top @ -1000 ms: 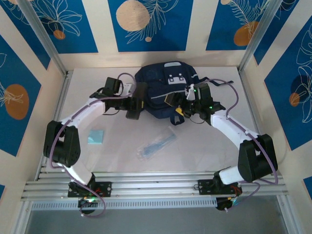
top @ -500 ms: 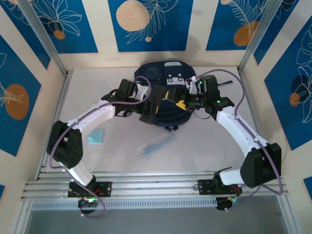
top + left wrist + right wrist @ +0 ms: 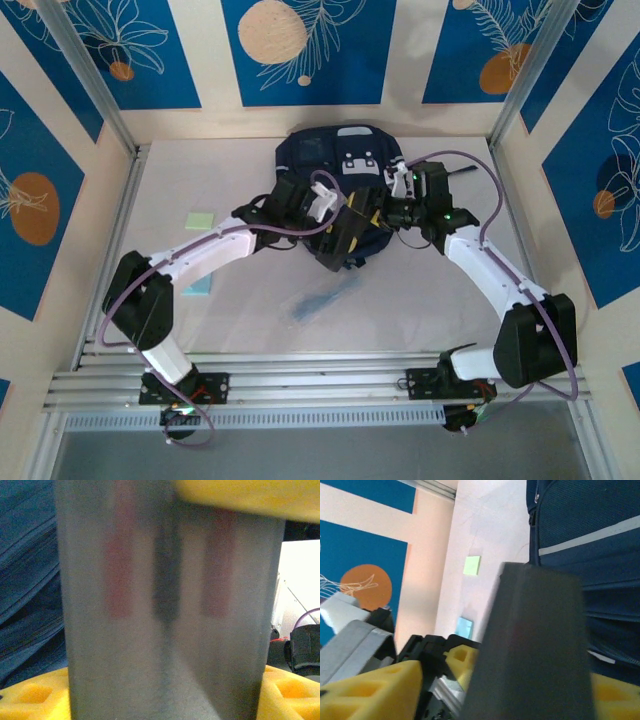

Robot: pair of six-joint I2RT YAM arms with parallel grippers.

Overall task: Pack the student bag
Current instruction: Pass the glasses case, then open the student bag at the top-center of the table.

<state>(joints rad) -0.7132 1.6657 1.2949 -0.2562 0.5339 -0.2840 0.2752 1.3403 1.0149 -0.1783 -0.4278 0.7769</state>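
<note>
1. The student bag, a large dark navy fabric backpack with white patches and a thin pale stripe, lies at the far middle of the white table, near the back wall.
2. The left gripper is clamped on a dark grey rectangular box. In the left wrist view its yellow pads press on the box from two opposite sides.
3. In the top view this box is held over the near edge of the bag, between the two arms.
4. The right gripper has its yellow fingers on both sides of the same box. The fingers are apart, but I cannot tell whether they touch the box.
5. A small green paper note lies on the table to the left of the bag, well apart from it.
6. A small light blue paper note lies nearer to the robot. In the top view it is partly under the left arm.
7. A clear plastic packet lies on the table on the near side of the bag, apart from it.
</note>
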